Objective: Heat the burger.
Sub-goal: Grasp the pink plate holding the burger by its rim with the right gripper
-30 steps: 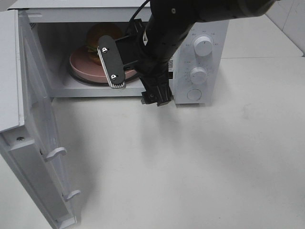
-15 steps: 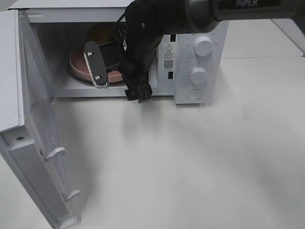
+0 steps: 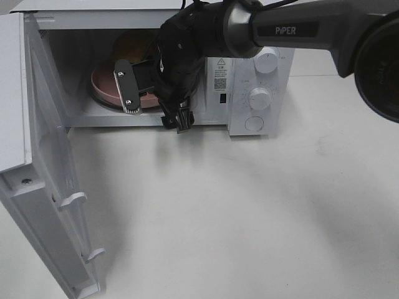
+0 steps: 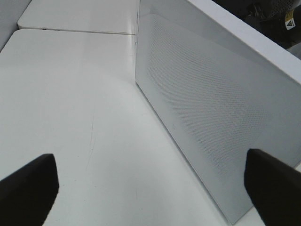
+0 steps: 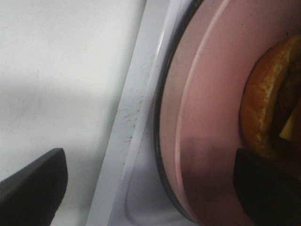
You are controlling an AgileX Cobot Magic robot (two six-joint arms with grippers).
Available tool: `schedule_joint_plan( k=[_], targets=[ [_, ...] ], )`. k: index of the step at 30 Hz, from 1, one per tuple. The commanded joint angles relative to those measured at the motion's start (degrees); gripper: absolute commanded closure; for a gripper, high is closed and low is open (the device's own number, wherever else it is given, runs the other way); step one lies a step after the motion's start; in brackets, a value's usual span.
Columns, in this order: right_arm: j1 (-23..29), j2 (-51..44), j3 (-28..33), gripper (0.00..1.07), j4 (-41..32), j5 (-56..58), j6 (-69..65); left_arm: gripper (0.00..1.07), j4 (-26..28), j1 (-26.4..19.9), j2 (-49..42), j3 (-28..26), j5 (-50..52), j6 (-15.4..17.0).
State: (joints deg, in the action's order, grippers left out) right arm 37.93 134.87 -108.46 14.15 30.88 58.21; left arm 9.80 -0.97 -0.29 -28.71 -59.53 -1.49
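Microwave (image 3: 249, 75) with its door (image 3: 47, 205) swung fully open, standing on a white table (image 3: 249, 218). Right gripper (image 3: 140, 84) reaches into the mouth of the cooking chamber, its jaws spread wide apart and clamped on nothing; one finger (image 3: 126, 87) shows as a black bar with a pale ribbed edge, lying across the front of the pink plate (image 3: 103, 84). Burger (image 3: 132, 43) sits on that plate inside the chamber, just beyond the gripper and partly hidden behind it; only the brown dome of its bun is visible from above. In the right wrist view the plate's rim (image 5: 188, 117) lies between the two dark fingertips (image 5: 33, 188), with the bun's golden edge (image 5: 263, 108) close to the far fingertip, and the white sill of the chamber (image 5: 136, 122) runs beside the plate; whether either fingertip touches the plate cannot be told. Left gripper (image 4: 150, 186) hangs outside the microwave, near the outer face of its open door, with both fingers (image 4: 28, 188) set far apart over bare table and nothing between them.
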Motion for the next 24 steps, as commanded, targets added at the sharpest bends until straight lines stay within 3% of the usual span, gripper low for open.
schedule_joint_plan(
  k=[1,12,24],
  targets=[
    [-0.74,1.32,-2.18,0.17,0.97,0.17,-0.74,0.06,0.46,0.0,-1.09,0.0,0.69,0.34],
    [-1.78,5.67,-9.8,0.19,1.03,0.11,-2.18,0.06,0.46,0.0,-1.09,0.0,0.69,0.34],
    [-1.78,7.51,-11.4,0.31,-0.29,0.0,-2.23,0.06,0.46,0.0,-1.09,0.0,0.69,0.34]
  ],
)
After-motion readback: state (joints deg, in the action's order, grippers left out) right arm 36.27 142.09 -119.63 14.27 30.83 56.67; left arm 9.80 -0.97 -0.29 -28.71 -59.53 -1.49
